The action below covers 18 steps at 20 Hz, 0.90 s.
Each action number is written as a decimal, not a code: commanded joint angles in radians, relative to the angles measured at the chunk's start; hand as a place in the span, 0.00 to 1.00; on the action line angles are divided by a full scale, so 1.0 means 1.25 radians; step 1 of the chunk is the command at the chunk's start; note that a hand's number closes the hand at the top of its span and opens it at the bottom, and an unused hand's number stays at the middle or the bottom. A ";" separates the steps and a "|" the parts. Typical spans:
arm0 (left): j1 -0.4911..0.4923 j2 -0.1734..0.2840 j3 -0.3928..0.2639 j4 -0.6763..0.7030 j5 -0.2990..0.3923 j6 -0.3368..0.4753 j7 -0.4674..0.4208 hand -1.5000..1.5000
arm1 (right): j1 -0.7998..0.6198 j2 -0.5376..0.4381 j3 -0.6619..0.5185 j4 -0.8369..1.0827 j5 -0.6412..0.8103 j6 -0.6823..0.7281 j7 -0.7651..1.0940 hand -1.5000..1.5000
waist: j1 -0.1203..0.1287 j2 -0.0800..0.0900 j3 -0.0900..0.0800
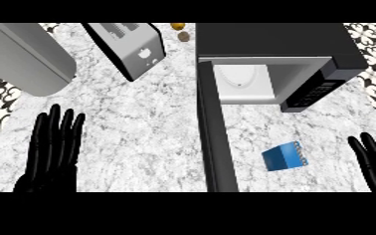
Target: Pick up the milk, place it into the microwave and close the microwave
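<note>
The small blue milk carton (284,156) lies alone on the speckled white marble counter (147,124), in front of the open grey microwave (279,59) and just right of its swung-out dark door (214,134). Its long axis runs slantwise, up toward the right. The right hand (364,155), fingers straight and holding nothing, shows at the right edge, near the carton and much the nearer. The left hand (51,149) rests open at lower left, well apart. One carton, one microwave, one silver toaster (129,47), two hands.
</note>
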 commanded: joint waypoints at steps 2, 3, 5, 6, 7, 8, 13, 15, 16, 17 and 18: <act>0.097 -0.003 -0.061 0.011 0.029 0.005 -0.077 0.00 | 0.118 0.002 -0.046 -0.027 -0.049 0.049 -0.036 0.00 | 0.002 0.002 0.001; 0.143 -0.003 -0.083 -0.002 0.016 -0.016 -0.111 0.00 | 0.115 0.024 -0.039 0.056 -0.014 0.060 -0.116 0.00 | 0.005 0.002 0.001; 0.166 0.002 -0.081 0.045 0.010 -0.029 -0.179 0.00 | 0.072 0.034 -0.014 0.027 0.012 0.030 -0.044 0.00 | 0.009 0.003 0.000; 0.205 -0.003 -0.159 0.007 -0.025 0.017 -0.188 0.00 | 0.045 0.033 -0.034 0.084 -0.001 0.036 -0.070 0.00 | 0.012 0.003 0.001; 0.181 0.005 -0.134 -0.037 -0.025 0.012 -0.116 0.00 | 0.122 0.066 0.021 0.069 0.063 0.045 -0.124 0.00 | 0.006 0.003 0.001; 0.242 0.036 -0.110 -0.064 0.019 -0.023 -0.153 0.00 | 0.177 0.027 -0.056 0.106 -0.013 0.106 -0.198 0.00 | 0.005 0.001 0.001; 0.189 0.017 -0.123 0.016 0.010 -0.004 -0.180 0.00 | 0.137 0.058 -0.046 0.214 0.025 0.105 -0.241 0.00 | 0.004 0.004 0.001; 0.282 0.022 -0.171 0.034 -0.001 -0.003 -0.268 0.00 | 0.038 0.061 -0.043 0.252 0.030 0.067 -0.167 0.00 | 0.014 0.004 0.001; 0.283 0.057 -0.133 -0.029 0.017 -0.010 -0.237 0.00 | 0.138 0.054 -0.051 0.228 0.019 0.111 -0.229 0.00 | 0.008 0.003 0.001; 0.319 0.030 -0.195 -0.001 -0.009 0.012 -0.277 0.00 | 0.096 0.080 -0.016 0.252 0.059 0.081 -0.218 0.00 | 0.011 0.003 0.001; 0.332 0.038 -0.204 0.049 -0.016 -0.004 -0.339 0.00 | 0.051 0.075 -0.036 0.297 0.059 0.073 -0.222 0.00 | 0.014 0.003 0.001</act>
